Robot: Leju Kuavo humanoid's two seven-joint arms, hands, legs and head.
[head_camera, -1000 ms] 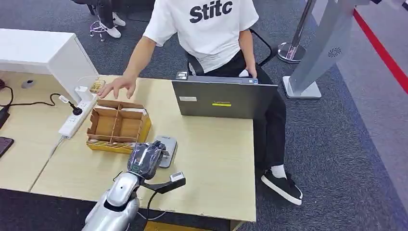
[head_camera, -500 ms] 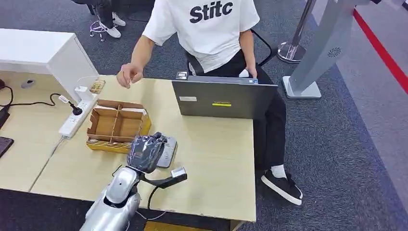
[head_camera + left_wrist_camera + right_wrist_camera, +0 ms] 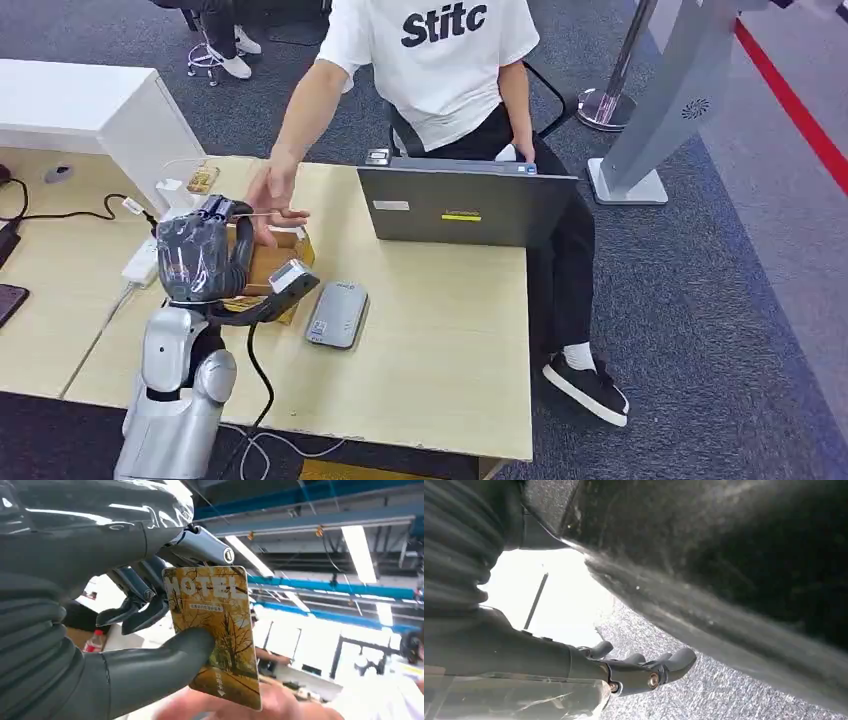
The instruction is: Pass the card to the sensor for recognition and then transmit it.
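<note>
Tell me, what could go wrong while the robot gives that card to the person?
The left hand pinches the card by one edge, so it might slip. The person's hand is at the card; if both let go or pull at once, it could drop into the cardboard box below.

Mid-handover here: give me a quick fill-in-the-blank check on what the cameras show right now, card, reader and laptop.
1. The left hand holds a card printed with the word ____.
2. The grey card reader lies on the ____.
3. A person's hand reaches toward the card from behind the ____ box.
4. The laptop lid stands ____.

Missing words: MOTEL; table; cardboard; open
</note>
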